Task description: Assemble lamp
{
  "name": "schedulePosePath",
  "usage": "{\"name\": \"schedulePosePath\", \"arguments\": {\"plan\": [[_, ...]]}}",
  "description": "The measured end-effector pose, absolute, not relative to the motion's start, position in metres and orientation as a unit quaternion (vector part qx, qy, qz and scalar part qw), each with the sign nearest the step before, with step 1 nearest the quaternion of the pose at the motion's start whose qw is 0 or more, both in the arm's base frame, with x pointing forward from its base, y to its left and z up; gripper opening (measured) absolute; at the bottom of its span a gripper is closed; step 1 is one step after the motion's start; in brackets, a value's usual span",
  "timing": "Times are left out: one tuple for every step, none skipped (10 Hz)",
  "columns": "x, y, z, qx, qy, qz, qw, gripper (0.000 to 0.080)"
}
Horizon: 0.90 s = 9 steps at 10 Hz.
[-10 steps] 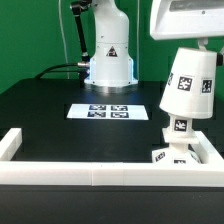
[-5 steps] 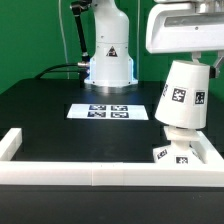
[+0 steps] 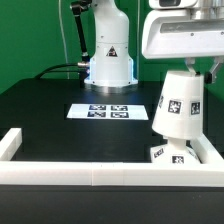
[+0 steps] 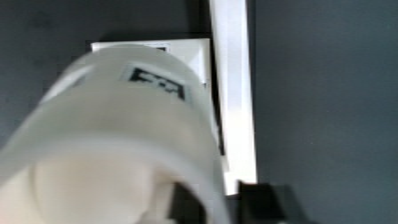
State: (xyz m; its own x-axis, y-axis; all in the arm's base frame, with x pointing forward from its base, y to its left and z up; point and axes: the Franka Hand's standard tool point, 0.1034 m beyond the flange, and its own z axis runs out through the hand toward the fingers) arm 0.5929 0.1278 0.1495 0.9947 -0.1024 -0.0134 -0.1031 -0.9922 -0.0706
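Observation:
The white tapered shade (image 3: 177,105), tagged on its side, hangs slightly tilted at the exterior view's right. My gripper (image 3: 200,70) is opening at its upper rim. The shade's wide lower end sits right over the stem (image 3: 178,151) that stands on the flat square base (image 3: 160,155). The ball of the bulb is hidden by the shade. In the wrist view the shade (image 4: 107,130) fills the lower left of the picture. My gripper (image 4: 222,200) has the shade's wall between two dark-tipped fingers (image 4: 263,200). A corner of the base (image 4: 169,50) shows beyond the shade.
The white border rail (image 3: 90,174) runs along the front, turns up at the left (image 3: 10,145), and passes beside the base (image 4: 231,90). The marker board (image 3: 100,111) lies mid-table. The arm's white pedestal (image 3: 108,60) stands at the back.
My gripper has come down and a little toward the exterior view's left with the shade. The shade now covers more of the bulb's neck than before.

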Motion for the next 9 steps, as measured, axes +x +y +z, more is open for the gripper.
{"name": "schedulePosePath", "arguments": {"plan": [[0.593,0.127,0.15,-0.998,0.052,0.004,0.036,0.0282],[0.594,0.128,0.15,-0.998,0.052,0.003,0.036,0.0419],[0.594,0.127,0.151,-0.998,0.052,0.002,0.036,0.0556],[0.593,0.128,0.151,-0.998,0.057,0.006,0.035,0.0556],[0.591,0.129,0.154,-0.997,0.063,0.014,0.032,0.0669],[0.589,0.13,0.159,-0.997,0.07,0.023,0.022,0.069],[0.59,0.131,0.164,-0.997,0.075,0.026,0.015,0.069],[0.591,0.132,0.169,-0.996,0.079,0.029,0.008,0.0698],[0.592,0.132,0.171,-0.996,0.082,0.027,0.009,0.0698]]}}
